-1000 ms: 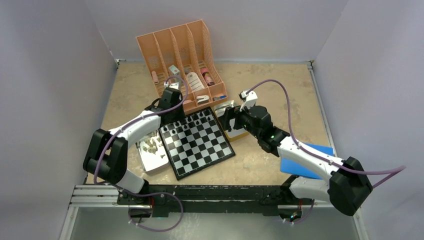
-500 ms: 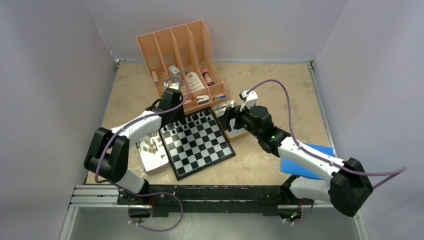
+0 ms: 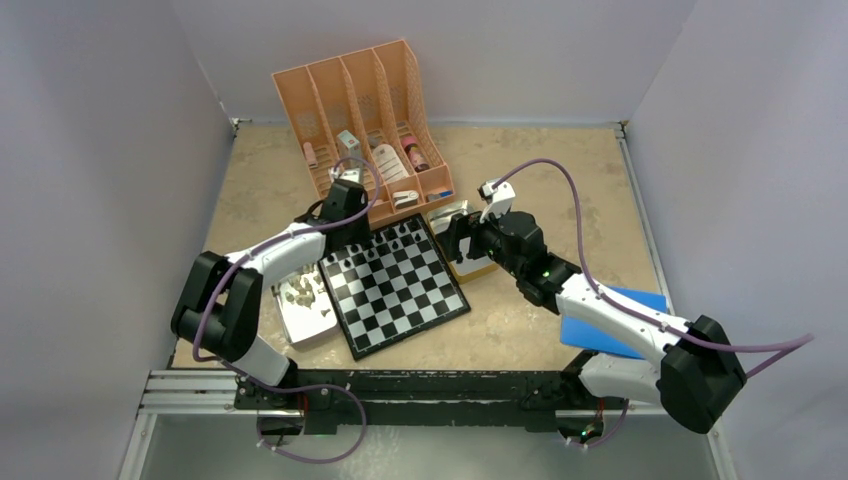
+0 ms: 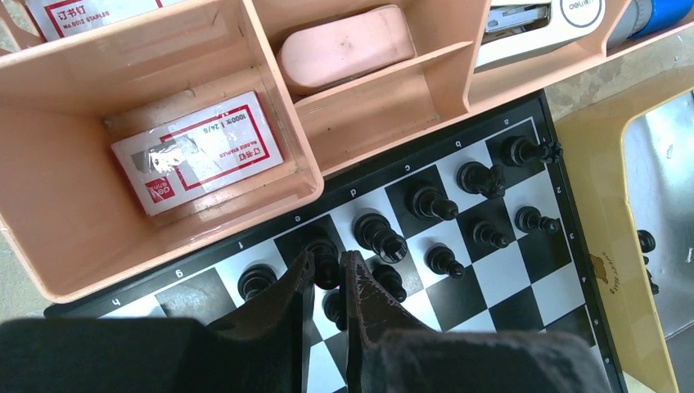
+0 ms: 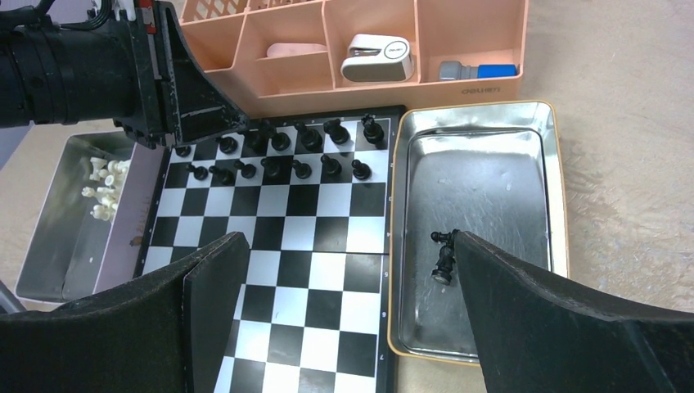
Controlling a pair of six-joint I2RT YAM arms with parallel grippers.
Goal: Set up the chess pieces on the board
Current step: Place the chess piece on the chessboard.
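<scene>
jaws of the left gripper [image 4: 326, 259] are clenched on a tiny black piece [image 4: 322, 243] at the far row of the board [image 4: 491, 278], right gripper [image 5: 348, 246] jaws released; these look light and slick, so pinch mid-body imo

We see a small booth closed in by three plain walls: a back wall [image 3: 450, 60], a left wall [image 3: 90, 150] and a right wall [image 3: 760, 150], all pale lavender-grey and matt. They stand around a tabletop [image 3: 530, 150] of beige, speckled, stone-like finish, slightly mottled with darker patches. Thin metal strips [image 3: 640, 210] run along its side edges where it meets the walls, with small brackets in the two far corners. Along the near edge lies a slotted aluminium rail [image 3: 200, 392], and beyond it a smooth grey ledge [image 3: 450, 455]. The light is soft and even, with only faint shadows on the tabletop.
</scene>
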